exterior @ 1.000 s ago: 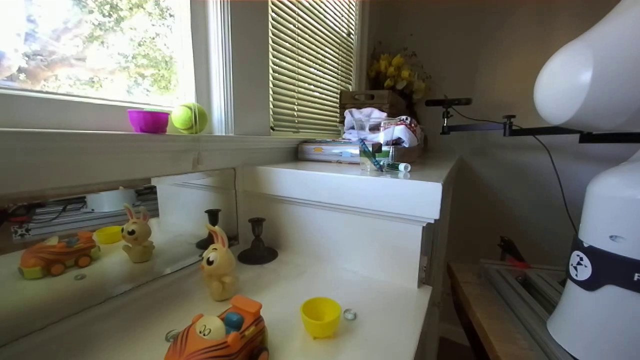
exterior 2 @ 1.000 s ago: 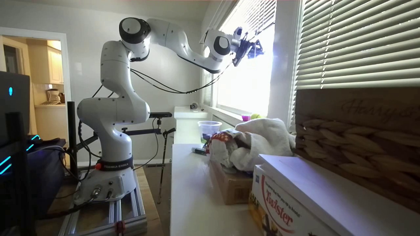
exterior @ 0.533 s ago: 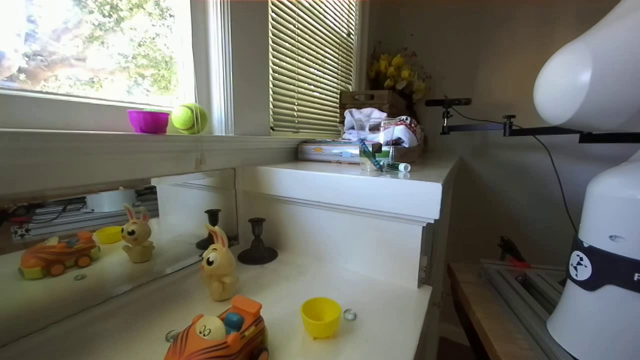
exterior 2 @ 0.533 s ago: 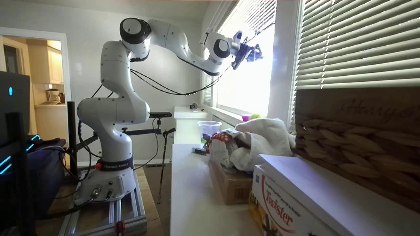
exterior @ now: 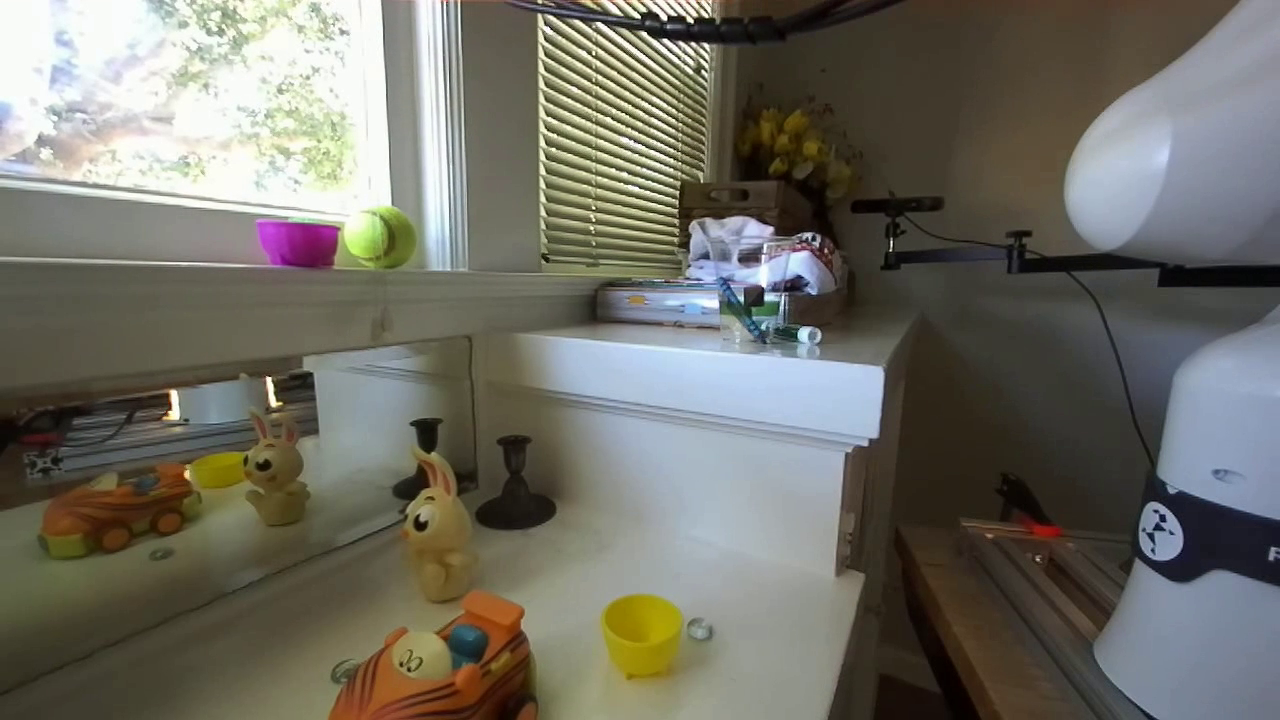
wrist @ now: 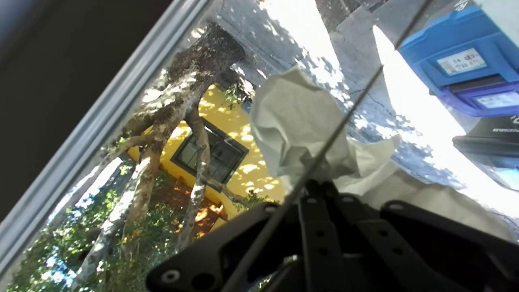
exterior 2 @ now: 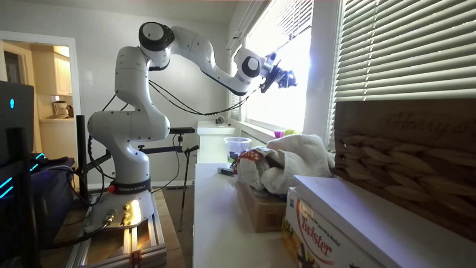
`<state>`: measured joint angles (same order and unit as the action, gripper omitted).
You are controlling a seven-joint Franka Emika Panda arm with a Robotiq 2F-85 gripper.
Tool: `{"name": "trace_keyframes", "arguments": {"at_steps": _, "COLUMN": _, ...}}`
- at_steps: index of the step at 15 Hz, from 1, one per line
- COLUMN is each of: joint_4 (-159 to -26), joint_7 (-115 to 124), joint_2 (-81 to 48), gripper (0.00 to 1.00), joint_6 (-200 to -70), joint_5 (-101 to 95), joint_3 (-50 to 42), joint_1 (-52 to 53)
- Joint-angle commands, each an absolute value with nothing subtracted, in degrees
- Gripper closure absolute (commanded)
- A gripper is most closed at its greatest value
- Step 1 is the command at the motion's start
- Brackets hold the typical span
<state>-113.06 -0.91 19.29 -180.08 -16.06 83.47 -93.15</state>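
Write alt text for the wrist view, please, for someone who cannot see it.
Black fingers hold a crumpled white sheet, paper or cloth, before a window. A thin cord crosses diagonally in front; outside are trees, a yellow building and a blue bin.

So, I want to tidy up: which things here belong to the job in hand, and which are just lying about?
Seemingly in the job:
crumpled white cloth or paper, gripped by the black fingers
bright glass window they face

Apparently lying about:
orange dark-striped toy car
cream rabbit figure
round yellow cup
flared magenta bowl
yellow-green tennis ball
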Motion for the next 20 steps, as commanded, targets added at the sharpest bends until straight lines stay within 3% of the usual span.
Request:
{"name": "trace_keyframes", "arguments": {"at_steps": 1, "joint_4": -113.9, "joint_7": -2.1, "joint_2": 18.4, "gripper": 0.99, "joint_6": -177.1, "joint_5": -14.9, "joint_3": 86.0, "joint_1": -94.6}}
{"name": "trace_keyframes", "arguments": {"at_steps": 5, "joint_4": -114.7, "joint_7": -3.0, "joint_2": 16.1, "gripper": 0.99, "joint_6": -174.1, "joint_5": -14.8, "joint_3": 86.9, "joint_1": -92.8}}
{"name": "trace_keyframes", "arguments": {"at_steps": 10, "joint_4": -114.4, "joint_7": -4.8, "joint_2": 9.3, "gripper": 0.99, "joint_6": -170.6, "joint_5": -14.7, "joint_3": 83.6, "joint_1": -82.7}}
{"name": "trace_keyframes", "arguments": {"at_steps": 17, "joint_4": -110.9, "joint_7": -6.9, "joint_2": 2.8, "gripper": 0.99, "joint_6": -154.3, "joint_5": -8.7, "joint_3": 73.8, "joint_1": -65.2}}
{"name": "trace_keyframes", "arguments": {"at_steps": 19, "joint_4": -109.8, "joint_7": -5.9, "joint_2": 2.3, "gripper": 0.99, "joint_6": -147.8, "joint_5": -8.4, "joint_3": 64.2, "joint_1": -54.5}}
{"name": "trace_keyframes", "arguments": {"at_steps": 20, "joint_4": -110.2, "joint_7": -10.6, "joint_2": 6.2, "gripper": 0.99, "joint_6": -145.6, "joint_5": -0.2, "joint_3": 66.6, "joint_1": -57.8}}
